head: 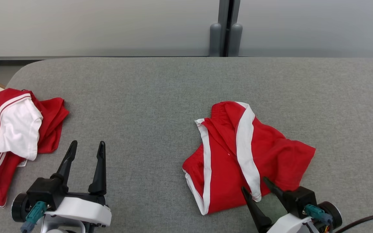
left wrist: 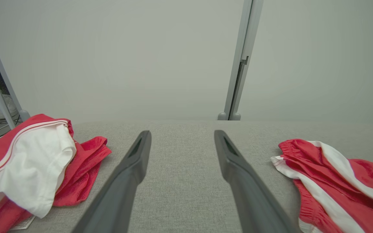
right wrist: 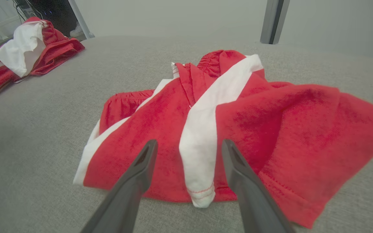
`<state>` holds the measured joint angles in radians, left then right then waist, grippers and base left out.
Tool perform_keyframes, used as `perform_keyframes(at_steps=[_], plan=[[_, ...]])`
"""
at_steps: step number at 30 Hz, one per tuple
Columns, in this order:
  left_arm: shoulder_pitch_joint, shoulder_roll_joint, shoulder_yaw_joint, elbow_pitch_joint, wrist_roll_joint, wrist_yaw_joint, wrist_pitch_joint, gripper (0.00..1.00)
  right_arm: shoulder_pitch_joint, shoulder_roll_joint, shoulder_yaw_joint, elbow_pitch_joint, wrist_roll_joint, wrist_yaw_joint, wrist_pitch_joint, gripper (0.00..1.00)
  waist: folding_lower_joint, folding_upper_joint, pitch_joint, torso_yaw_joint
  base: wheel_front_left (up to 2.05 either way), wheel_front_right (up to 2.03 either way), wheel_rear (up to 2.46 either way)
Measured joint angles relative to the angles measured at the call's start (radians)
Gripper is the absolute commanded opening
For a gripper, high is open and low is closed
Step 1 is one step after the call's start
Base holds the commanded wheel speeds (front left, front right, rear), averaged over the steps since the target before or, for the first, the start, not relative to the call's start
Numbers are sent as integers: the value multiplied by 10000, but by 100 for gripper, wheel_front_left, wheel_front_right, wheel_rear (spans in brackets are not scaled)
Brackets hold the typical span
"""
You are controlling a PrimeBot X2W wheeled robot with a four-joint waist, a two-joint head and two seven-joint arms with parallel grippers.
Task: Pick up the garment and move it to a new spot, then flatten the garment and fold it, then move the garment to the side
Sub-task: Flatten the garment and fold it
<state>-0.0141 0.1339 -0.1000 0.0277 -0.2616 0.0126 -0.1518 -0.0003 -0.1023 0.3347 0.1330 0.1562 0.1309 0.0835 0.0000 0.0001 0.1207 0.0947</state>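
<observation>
Garment (head: 238,155), red with white stripes, lies rumpled.

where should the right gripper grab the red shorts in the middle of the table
Probably the white stripe's loose end on the red shorts, approached from the robot's side: it forms a raised fold at the near hem and lies between the fingers of the open right gripper.

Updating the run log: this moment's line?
stage: pre-grasp | right end effector: open at red shorts near edge | left end effector: open over table
</observation>
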Motion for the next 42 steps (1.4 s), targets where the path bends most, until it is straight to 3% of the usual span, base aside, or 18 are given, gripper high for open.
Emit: perform_keyframes(at_steps=[4,5,6,7,15,21,26,32,33,34,35,42], plan=[[-202,-40,-56,257,-42,-42,-173,100,-145,-56,-13,734,-393,0,-33,98,0,0,254,185,0,0,0],[-229,-44,-81,318,-42,-44,-201,100,-213,-38,-79,826,-414,0,-90,60,-1,0,292,219,0,0,0],[-260,-35,-88,378,-42,-81,-226,100,-249,-6,-140,890,-418,0,-151,37,0,0,327,245,0,0,0],[-303,-35,-98,424,-44,-88,-249,100,-254,19,-228,947,-479,0,-236,0,0,0,353,264,0,0,0],[-556,4,-100,608,-102,-100,-454,100,-740,151,-1202,573,-667,0,-681,0,0,0,464,241,0,0,0],[-890,-21,-176,635,-115,-115,-554,100,-1873,-309,-2665,372,-863,0,-640,0,0,0,757,278,0,0,0],[-1241,-105,-278,660,-186,-203,-663,100,-2981,-709,-3505,1047,-757,0,-585,0,0,0,1189,408,0,0,0],[-1837,-245,-435,892,-219,-313,-867,100,-4446,-1258,-4128,3173,-587,0,-756,0,0,0,1995,712,0,0,0],[-1899,-261,-456,953,-224,-339,-882,100,-4605,-1304,-4138,3461,-566,0,-848,8,0,0,2107,775,0,0,0],[-1963,-278,-462,1020,-232,-353,-915,100,-4759,-1340,-4155,3739,-564,0,-949,75,0,0,2200,841,0,0,0],[-2003,-284,-460,1074,-232,-370,-955,100,-4899,-1333,-4163,3942,-502,0,-1116,100,0,0,2275,905,0,0,0],[-2011,-291,-414,1352,-232,-380,-1041,100,-5142,-1233,-4006,4474,-270,0,-2180,100,0,0,2218,901,0,0,0]])
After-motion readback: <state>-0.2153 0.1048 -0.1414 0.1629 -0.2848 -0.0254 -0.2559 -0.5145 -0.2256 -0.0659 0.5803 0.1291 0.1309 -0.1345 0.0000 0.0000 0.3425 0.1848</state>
